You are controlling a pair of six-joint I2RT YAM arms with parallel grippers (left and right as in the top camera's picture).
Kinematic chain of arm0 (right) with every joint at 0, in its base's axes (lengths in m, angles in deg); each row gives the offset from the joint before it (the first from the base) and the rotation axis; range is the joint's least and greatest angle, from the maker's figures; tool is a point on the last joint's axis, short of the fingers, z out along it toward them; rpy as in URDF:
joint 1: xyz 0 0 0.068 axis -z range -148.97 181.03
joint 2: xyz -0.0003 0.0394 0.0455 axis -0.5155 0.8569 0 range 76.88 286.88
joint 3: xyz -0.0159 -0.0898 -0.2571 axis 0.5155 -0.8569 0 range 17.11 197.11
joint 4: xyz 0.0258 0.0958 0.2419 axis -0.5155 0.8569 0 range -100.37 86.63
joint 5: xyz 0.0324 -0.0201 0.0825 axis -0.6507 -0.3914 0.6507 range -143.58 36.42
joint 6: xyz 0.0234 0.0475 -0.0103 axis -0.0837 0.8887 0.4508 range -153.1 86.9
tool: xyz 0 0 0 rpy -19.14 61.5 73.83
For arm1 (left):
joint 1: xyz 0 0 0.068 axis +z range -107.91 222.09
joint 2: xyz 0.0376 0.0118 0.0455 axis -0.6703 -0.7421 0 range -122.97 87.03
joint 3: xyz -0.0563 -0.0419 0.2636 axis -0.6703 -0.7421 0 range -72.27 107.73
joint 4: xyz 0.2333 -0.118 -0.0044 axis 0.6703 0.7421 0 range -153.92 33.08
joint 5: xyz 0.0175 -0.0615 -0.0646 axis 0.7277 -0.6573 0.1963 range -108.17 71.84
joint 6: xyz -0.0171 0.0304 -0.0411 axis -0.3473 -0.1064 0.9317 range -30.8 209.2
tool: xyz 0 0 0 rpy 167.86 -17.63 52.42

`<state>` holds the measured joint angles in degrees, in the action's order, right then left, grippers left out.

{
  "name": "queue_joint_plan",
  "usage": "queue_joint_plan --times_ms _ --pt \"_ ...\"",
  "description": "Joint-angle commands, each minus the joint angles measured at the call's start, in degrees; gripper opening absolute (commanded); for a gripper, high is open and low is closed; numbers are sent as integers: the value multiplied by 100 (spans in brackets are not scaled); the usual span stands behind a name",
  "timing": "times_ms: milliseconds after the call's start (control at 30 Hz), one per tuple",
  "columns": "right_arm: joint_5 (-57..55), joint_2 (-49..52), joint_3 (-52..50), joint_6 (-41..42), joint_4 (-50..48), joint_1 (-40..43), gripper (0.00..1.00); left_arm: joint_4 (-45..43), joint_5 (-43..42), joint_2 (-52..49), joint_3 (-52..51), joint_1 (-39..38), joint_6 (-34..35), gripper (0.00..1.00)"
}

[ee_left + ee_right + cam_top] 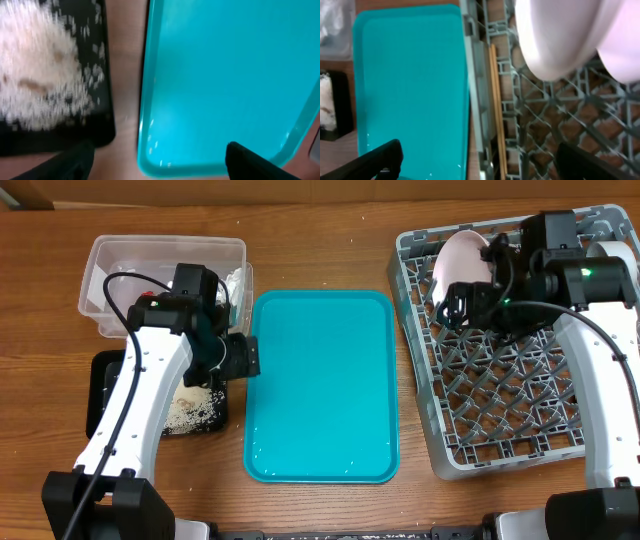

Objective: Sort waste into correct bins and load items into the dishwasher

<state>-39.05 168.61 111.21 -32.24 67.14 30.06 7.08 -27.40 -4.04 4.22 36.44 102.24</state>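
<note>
A teal tray (320, 385) lies in the middle of the table with only a few crumbs on it; it also shows in the left wrist view (225, 80) and the right wrist view (410, 80). A black bin (200, 415) at the left holds white rice-like waste (40, 65). A clear bin (165, 260) sits behind it. The grey dishwasher rack (500, 400) at the right holds a pink-white bowl (460, 260) on edge, also in the right wrist view (555, 35). My left gripper (160, 165) is open and empty above the gap between black bin and tray. My right gripper (480, 162) is open and empty over the rack's left edge.
Two thin wooden sticks lie along the rack's left side. Another white dish (612, 252) stands at the rack's far right corner. The clear bin holds some white crumpled waste (235, 280).
</note>
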Motion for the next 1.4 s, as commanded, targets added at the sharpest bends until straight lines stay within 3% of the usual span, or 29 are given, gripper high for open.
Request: queue_joint_plan --times_ms 0,233,433,467,567,600,633,667,767,1367 --pt "-122 -26 22 109 151 146 100 328 -68 48 144 13 -177 83" --pt "-251 -579 -343 109 -96 186 100 472 35 549 57 -26 -297 79" --pt "-251 -2020 -1711 111 -1226 186 100 -105 382 1777 -396 -55 -295 80" --pt "-262 -2378 -2046 109 -1486 186 100 -254 479 2103 -546 -55 -278 75" --pt "-341 -3340 -2835 109 -2031 186 100 -748 599 3119 -1067 -55 -166 76" --pt "-348 -3661 -3060 109 -2153 186 100 -868 656 3429 -1224 -55 -66 80" --pt "-385 -3956 -3254 111 -2249 186 100 -988 765 3777 -1410 -55 94 94" --pt "-428 -4352 -3499 109 -2347 186 100 -1134 925 4251 -1668 -55 284 100" --pt "-461 -4824 -3713 109 -2345 186 100 -1327 1064 4916 -1980 -52 330 100" --pt "-461 -4981 -3742 109 -2258 186 100 -1075 1073 5276 -2033 -52 328 100"
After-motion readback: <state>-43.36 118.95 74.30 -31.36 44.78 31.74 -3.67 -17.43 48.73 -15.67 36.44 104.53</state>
